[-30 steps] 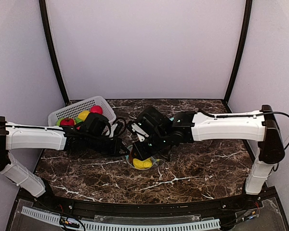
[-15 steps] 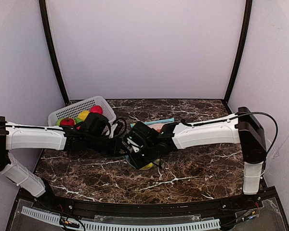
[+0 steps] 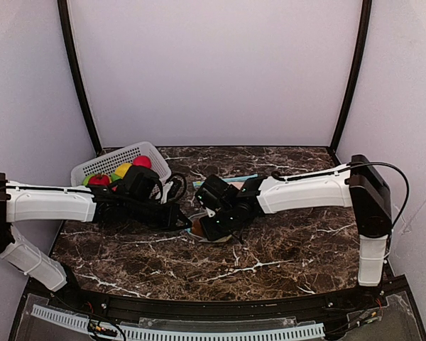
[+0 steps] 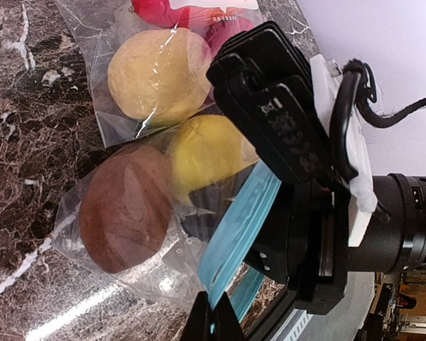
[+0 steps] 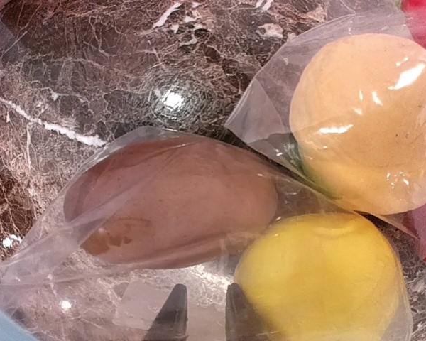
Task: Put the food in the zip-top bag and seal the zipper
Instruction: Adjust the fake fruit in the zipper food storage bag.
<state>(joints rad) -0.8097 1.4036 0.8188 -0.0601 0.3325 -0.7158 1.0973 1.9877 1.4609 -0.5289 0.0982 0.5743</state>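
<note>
Dark marble desk (image 3: 305, 249) carries the clear zip-top bag (image 4: 163, 273) mid-desk, between both arms. Inside it we see the brown food (image 4: 124, 209) and yellow food (image 4: 209, 149), touching. We log the left gripper (image 4: 209, 320) clamped on the bag's blue zipper strip (image 4: 238, 220). At the bag mouth the right gripper (image 5: 202, 316) has its fingers a narrow gap apart over film; we cannot tell if it pinches. Just beside, a second clear bag (image 4: 92, 32) holds a tan piece (image 4: 160, 74) and red pieces (image 4: 227, 32). At far left, the white basket (image 3: 138, 150) holds loose food (image 3: 123, 170) in red, yellow and green.
</note>
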